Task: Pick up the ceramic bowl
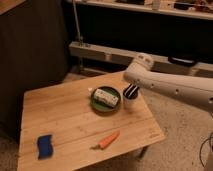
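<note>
The ceramic bowl [102, 105] is a shallow dark-green dish near the middle right of the wooden table [65, 125]. A white packet with green print [106, 97] lies in it. My gripper [131, 91] hangs from the white arm [175, 87] just right of the bowl, its pale fingers pointing down at a small white cup [130, 104] that stands beside the bowl's right rim. The gripper holds nothing.
An orange carrot [107, 141] lies near the table's front edge. A blue sponge [45, 146] lies at the front left. A dark cabinet [30, 55] stands behind the table on the left, and a low shelf rail [110, 54] runs along the back.
</note>
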`<state>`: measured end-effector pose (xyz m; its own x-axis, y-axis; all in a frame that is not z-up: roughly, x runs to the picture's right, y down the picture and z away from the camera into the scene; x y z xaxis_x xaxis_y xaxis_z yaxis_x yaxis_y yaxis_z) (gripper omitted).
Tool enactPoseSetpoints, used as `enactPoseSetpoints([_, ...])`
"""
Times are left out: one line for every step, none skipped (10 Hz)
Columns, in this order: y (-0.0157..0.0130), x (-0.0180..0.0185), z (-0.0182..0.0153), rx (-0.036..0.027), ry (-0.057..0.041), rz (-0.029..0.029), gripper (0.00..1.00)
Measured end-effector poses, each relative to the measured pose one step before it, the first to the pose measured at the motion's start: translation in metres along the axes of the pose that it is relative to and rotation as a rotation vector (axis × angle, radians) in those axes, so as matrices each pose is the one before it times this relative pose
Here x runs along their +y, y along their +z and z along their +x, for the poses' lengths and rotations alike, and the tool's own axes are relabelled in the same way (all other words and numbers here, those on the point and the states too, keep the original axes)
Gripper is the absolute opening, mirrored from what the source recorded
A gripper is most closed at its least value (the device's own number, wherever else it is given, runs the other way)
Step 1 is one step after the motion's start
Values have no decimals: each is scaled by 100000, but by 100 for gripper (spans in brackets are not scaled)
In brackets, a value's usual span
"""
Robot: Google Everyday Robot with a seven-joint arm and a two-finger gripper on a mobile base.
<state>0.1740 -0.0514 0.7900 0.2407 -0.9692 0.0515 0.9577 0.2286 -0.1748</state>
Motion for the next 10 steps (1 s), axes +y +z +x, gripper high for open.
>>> enactPoseSetpoints([-144,-427,717,457,-3931,3926,80])
enactPoseSetpoints([-157,-645,1434,-933,-6904,6160,80])
enactPoseSetpoints([-311,-533,2021,-2346,-6948,6633,80])
enactPoseSetpoints([-841,-731,2241,-3342,-6872,5842,80])
enactPoseSetpoints([-1278,-532,2228,-3547,-7039,3608,80])
enactPoseSetpoints([-1042,-580,1530,-3104,-6534,3468,80])
enactPoseSetpoints([-1560,-1155,1723,-2563,-8207,6174,80])
enactPoseSetpoints([-1625,-700,1394,-1679,-8901,5852,80])
enactPoseSetpoints([-1196,-668,947,-295,-6471,4492,80])
enactPoseSetpoints([-822,-678,754,-30,-5402,3544,80])
